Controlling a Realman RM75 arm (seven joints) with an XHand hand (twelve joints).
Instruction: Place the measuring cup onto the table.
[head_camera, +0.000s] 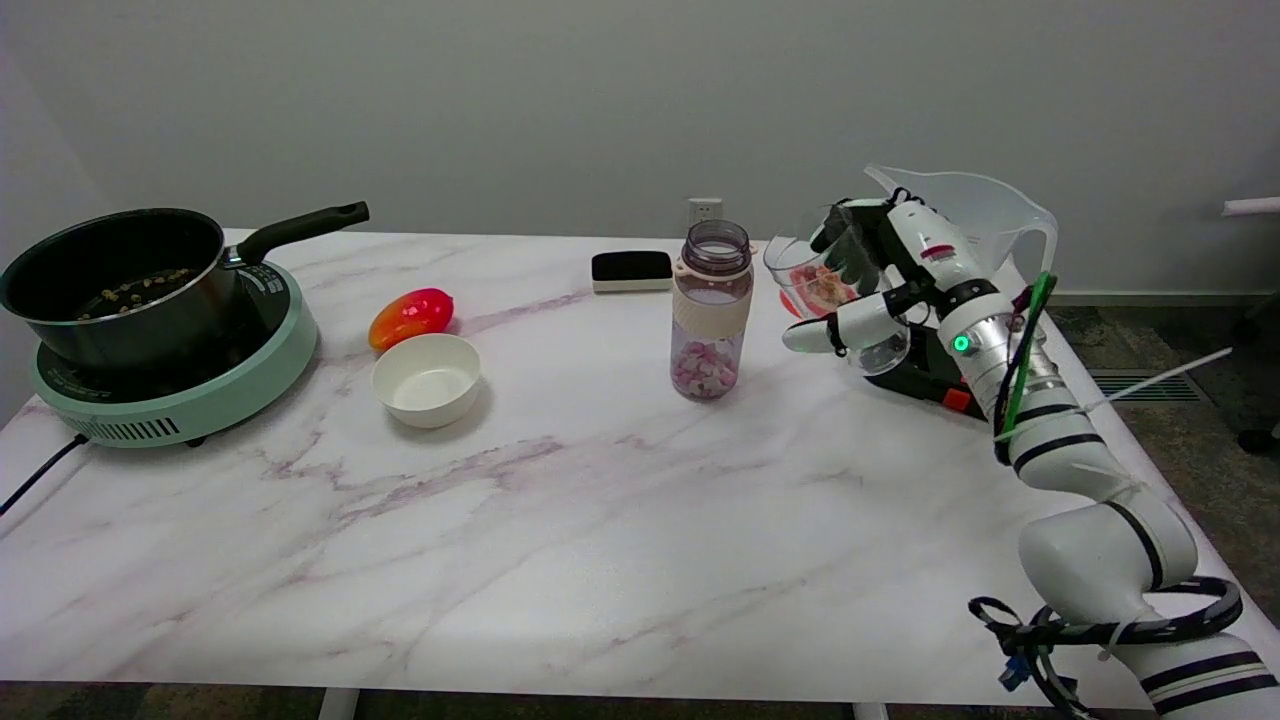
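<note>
right hand (868, 290) clamped on clear measuring cup (835, 300), reddish contents inside, right of water bottle (711, 310) holding pink-white pieces | black base (925, 375) beneath mostly hidden

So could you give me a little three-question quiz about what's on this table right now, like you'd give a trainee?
1. True or false: the right hand is holding a clear cup.
2. Which thing lies nearest the white bowl? A) the black eraser B) the red-orange pepper C) the bottle
3. Fill in: the black saucepan sits on the pale green ____.

Key
1. True: the fingers wrap around the cup, which is tilted, above the table.
2. B: the pepper lies just behind the bowl.
3. Cooker.
</note>
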